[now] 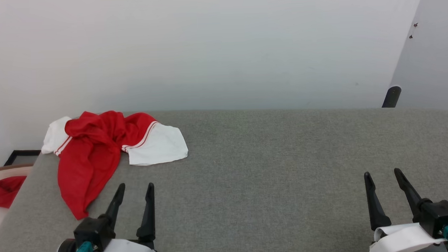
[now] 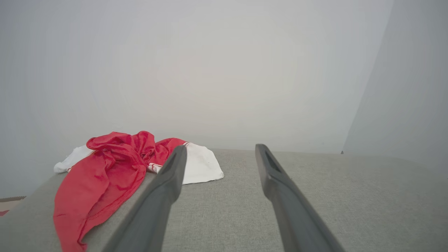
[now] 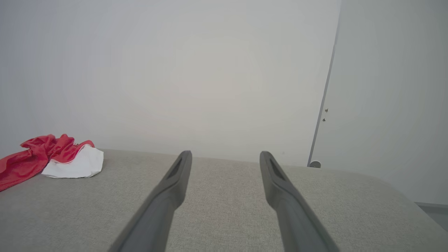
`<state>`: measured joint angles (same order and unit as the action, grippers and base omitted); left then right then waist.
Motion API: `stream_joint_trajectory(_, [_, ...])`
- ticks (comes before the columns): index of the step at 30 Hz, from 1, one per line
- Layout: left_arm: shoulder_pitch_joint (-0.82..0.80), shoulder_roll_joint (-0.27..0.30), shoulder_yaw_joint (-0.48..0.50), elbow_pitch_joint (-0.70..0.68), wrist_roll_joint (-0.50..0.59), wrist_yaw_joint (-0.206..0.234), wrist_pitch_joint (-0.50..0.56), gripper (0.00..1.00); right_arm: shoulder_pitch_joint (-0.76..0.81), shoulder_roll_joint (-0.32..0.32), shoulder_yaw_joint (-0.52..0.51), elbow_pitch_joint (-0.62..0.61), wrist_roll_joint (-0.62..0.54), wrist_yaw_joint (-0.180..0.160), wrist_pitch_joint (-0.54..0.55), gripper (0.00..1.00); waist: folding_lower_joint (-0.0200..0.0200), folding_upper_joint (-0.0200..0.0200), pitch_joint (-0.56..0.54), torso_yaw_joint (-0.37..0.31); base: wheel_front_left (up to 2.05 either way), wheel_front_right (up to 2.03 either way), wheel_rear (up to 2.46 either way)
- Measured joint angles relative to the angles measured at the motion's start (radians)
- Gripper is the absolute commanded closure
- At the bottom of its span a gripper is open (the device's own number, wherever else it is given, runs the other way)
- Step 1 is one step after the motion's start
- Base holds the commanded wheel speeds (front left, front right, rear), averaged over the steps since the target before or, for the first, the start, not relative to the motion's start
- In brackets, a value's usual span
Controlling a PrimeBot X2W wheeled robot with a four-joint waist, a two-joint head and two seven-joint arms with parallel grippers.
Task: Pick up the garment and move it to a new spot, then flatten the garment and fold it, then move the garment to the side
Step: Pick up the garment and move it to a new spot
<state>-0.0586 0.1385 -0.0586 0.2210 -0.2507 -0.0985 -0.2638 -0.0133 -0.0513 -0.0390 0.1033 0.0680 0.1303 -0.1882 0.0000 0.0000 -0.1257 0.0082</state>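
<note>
Two claws wait with fingers spread wide and nothing between them. The left claw [image 1: 136,185] is just beside the garment [image 1: 91,156], and the right claw [image 1: 381,171] is well apart from it, across the bare stretch of the grey worktop [image 1: 266,158].

The garment lies crumpled at the worktop's far left corner. Its bunched red body and one white sleeve are close to the wall [image 1: 221,47], and the other white sleeve is splayed out flat on the side facing the right claw. A long red tail trails from the bunch toward the robot and ends on the worktop, just left of the left claw's fingers. The garment's long axis therefore runs roughly far-to-near, slanting a little leftward as it comes closer.

From the left claw, the garment lies ahead and to the left, with the tail almost alongside its left finger. I judge the left arm the natural one for the first pick, probably at the bunched middle or the tail. The right arm would have to cross the whole worktop. A small red cloth [image 1: 6,189] sits off the worktop beyond the garment's tail (not the target, so keep clear of it).
</note>
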Motion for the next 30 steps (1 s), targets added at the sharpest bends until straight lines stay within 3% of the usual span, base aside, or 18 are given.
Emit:
stream_joint_trajectory(14, [-0.007, -0.007, 0.033, 0.045, 0.016, -0.016, 0.0, 0.0, 0.021, 0.0, -0.004, -0.008, -0.006, 0.0, 0.008, 0.0, 0.0, 0.0, -0.009, 0.048, 0.0, 0.0, 0.0])
stream_joint_trajectory(30, [-0.015, 0.046, 0.088, 0.047, 0.016, 0.016, 0.021, 0.0, 0.013, 0.0, 0.069, 0.033, 0.054, 0.0, -0.011, 0.0, 0.0, 0.0001, -0.02, 0.249, 0.0, 0.0, 0.0])
